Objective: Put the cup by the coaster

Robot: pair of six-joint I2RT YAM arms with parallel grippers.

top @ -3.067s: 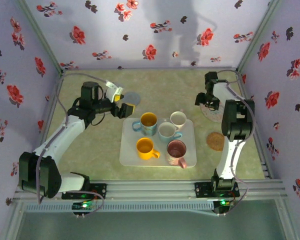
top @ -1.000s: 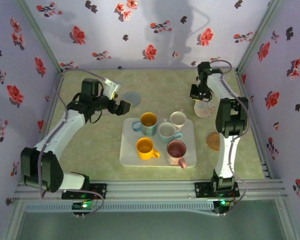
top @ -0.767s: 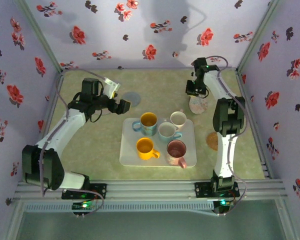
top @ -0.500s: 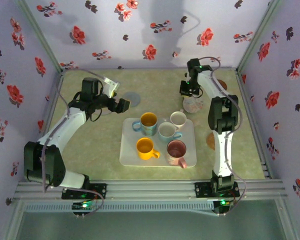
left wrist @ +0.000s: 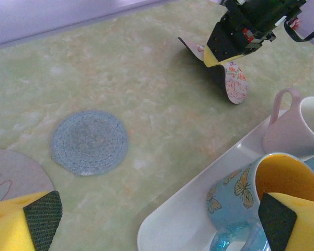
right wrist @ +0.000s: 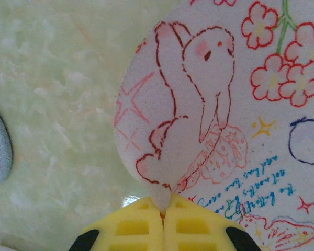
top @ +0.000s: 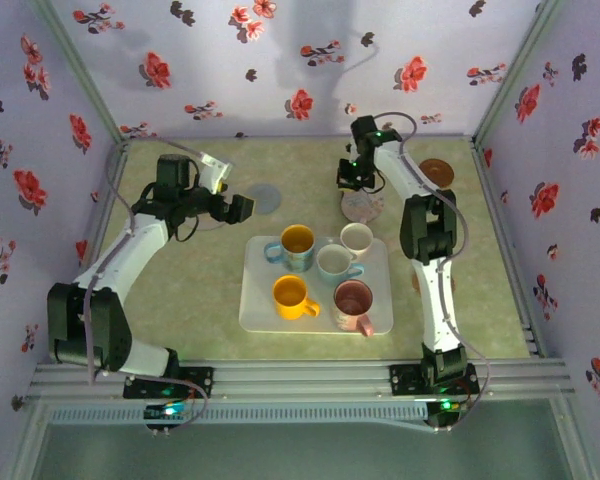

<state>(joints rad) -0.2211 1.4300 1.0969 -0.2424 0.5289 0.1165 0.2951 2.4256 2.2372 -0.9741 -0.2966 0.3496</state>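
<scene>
Five cups (top: pixel 335 262) stand on a white tray (top: pixel 255 312) in the middle of the worktop (top: pixel 180 290). Just behind the tray, the right claw (right wrist: pixel 164 209) is pinched tight on the edge of a steeply tilted rabbit-printed coaster (right wrist: pixel 199 104). The left claw (top: pixel 242 208) hangs wide open, between a grey coaster (left wrist: pixel 90 141) and the butterfly cup (left wrist: pixel 246 201).
</scene>
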